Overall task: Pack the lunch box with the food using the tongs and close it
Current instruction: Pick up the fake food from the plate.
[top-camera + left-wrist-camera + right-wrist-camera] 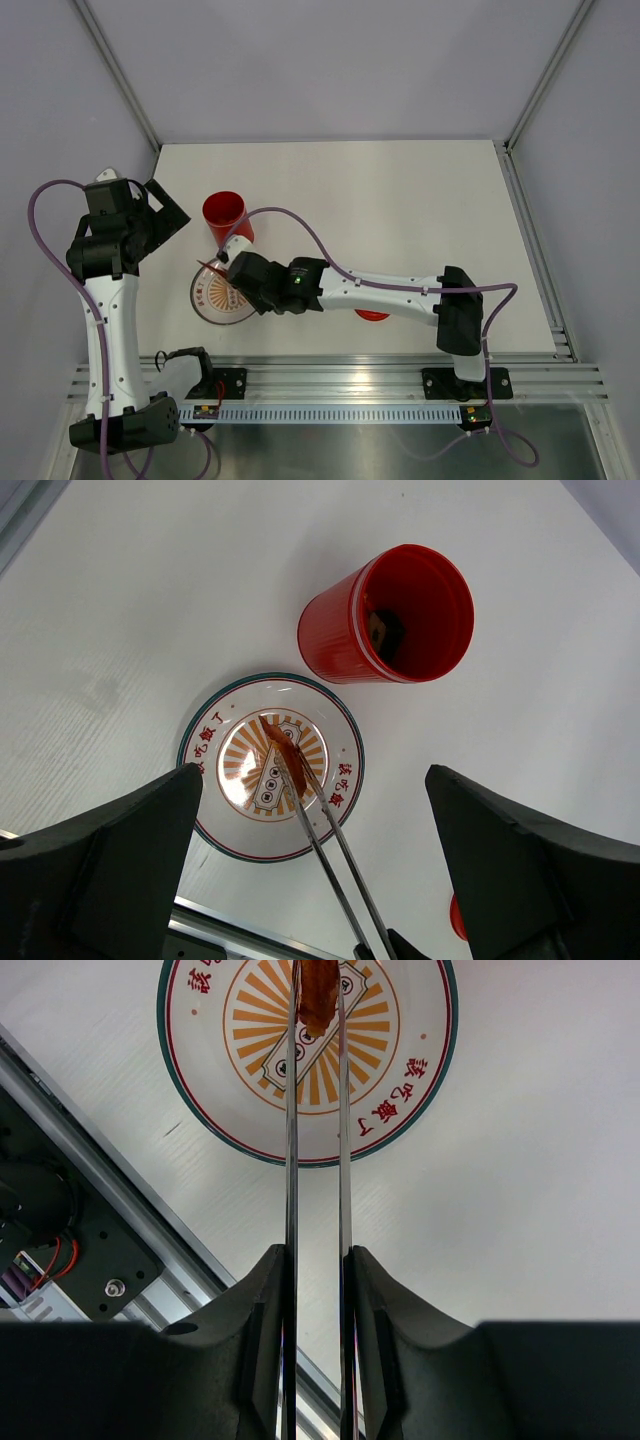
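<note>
The tongs (291, 1160) were judged light, thin and springy. Their slim polished arms would be likely to slip or twist unless clamped across both arms, well back from the tips. They were held that way: the right gripper (317, 1260) was closed on them, one finger pressed to the outside of each arm. The arms were squeezed nearly parallel, with only a narrow gap between them.

At the tips a reddish-brown sausage (318, 995) was pinched over the middle of the plate (430, 1090). Whether it was lifted clear or touching the plate could not be told. The sausage was taken to be small, light and smooth — easily squirted out if the squeeze were eased or overdone.

The left gripper (160, 215) was spread wide near the left edge of the table (400, 200), with nothing held or touched. The lunch box (330, 630) stood upright and open just beyond the plate, toward the far-left corner, and a dark piece (385, 630) was seen inside it. The lid (372, 316) lay by the near edge — partly hidden under the right arm (390, 290).
</note>
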Motion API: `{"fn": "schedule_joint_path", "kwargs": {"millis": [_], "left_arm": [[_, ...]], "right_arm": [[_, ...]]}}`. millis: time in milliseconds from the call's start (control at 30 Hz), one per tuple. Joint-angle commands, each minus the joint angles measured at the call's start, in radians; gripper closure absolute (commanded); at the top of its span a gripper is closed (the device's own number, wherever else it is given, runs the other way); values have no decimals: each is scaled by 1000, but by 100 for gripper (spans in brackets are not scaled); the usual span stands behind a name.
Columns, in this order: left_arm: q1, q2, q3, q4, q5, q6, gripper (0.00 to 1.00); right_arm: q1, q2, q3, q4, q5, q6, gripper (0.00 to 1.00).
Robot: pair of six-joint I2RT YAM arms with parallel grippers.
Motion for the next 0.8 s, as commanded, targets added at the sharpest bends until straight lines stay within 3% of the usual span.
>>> {"fn": "schedule_joint_path", "kwargs": {"millis": [0,333,767], "left_arm": [[5,-15,8,39,16,2,1],[5,-28,126,-10,42,2,1],[5,-32,178,-29,69,0,1]], "right_arm": [[-2,-73,7,11,56,-4,100],[-31,-141,64,13,149,-53,100],[-138,-115,168,51,146,-97,100]]}}
